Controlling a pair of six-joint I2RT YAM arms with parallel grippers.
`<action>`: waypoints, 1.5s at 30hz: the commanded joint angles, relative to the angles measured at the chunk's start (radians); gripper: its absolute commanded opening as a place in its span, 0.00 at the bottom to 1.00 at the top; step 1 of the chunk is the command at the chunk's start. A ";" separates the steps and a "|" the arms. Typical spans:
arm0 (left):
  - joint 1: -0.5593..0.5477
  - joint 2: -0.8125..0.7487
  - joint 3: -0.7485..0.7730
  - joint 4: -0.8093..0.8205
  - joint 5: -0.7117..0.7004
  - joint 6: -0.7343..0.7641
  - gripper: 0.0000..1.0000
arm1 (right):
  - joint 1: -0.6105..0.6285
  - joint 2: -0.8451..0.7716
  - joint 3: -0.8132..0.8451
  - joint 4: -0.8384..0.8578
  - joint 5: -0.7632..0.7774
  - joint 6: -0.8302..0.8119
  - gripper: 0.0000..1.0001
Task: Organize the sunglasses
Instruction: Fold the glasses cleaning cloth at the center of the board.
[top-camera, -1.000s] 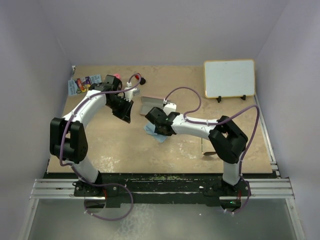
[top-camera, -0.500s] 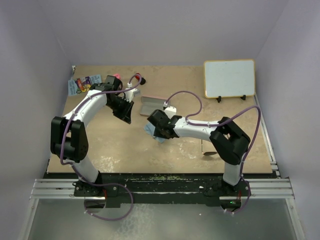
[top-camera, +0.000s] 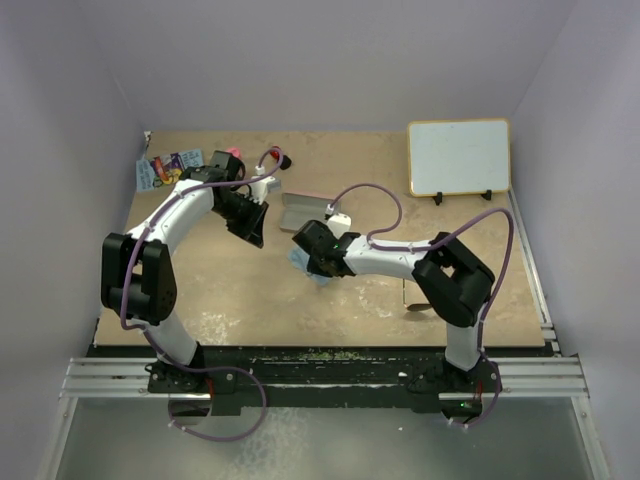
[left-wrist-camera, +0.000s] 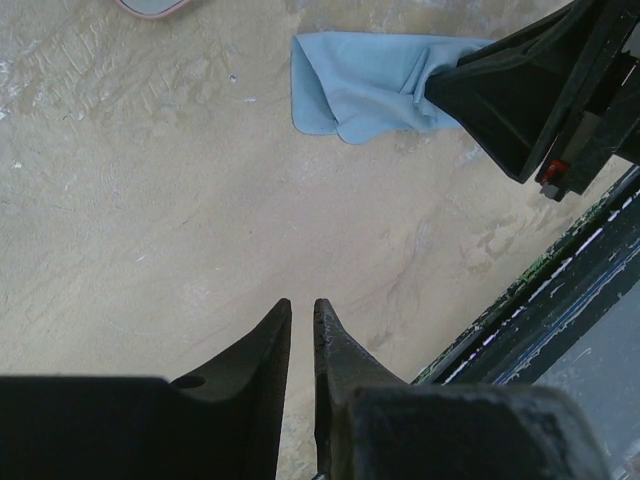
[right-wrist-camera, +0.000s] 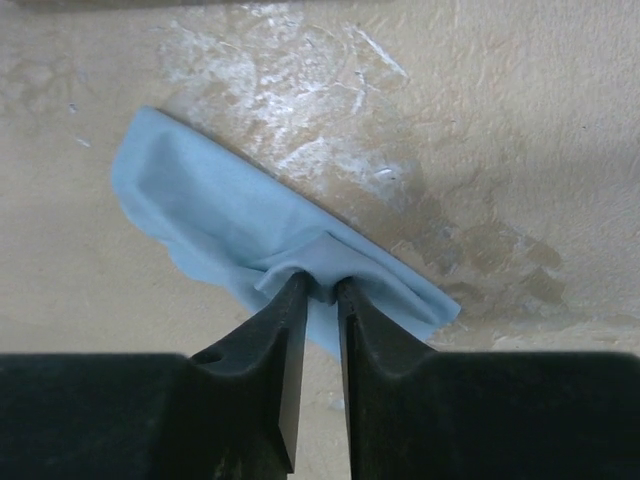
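Sunglasses (top-camera: 420, 306) seem partly hidden behind right arm (top-camera: 455, 280); right end effector (right-wrist-camera: 320, 286) pinches blue cloth (right-wrist-camera: 200, 210), left end effector (left-wrist-camera: 302, 306) pressed together.

Pale lilac walls (top-camera: 320, 60), scuffed tan tabletop (top-camera: 370, 165)

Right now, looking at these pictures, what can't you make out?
Sunglasses: top view, too small, partly behind the right arm; open or folded, unclear.
Pink case: left wrist view, cut off by the top edge.
Cloth: right wrist view, pinched fold hidden inside the right gripper.
Colourful corner items: top view, too small.
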 joint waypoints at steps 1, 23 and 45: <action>-0.004 -0.002 0.027 0.011 0.035 0.009 0.18 | -0.004 0.016 0.024 -0.002 0.030 0.028 0.18; -0.086 -0.007 0.033 0.000 0.034 0.008 0.18 | 0.022 -0.175 -0.044 -0.055 0.011 0.043 0.00; -0.239 -0.179 -0.250 0.371 -0.163 -0.295 0.29 | 0.024 -0.132 -0.152 0.088 -0.092 0.146 0.00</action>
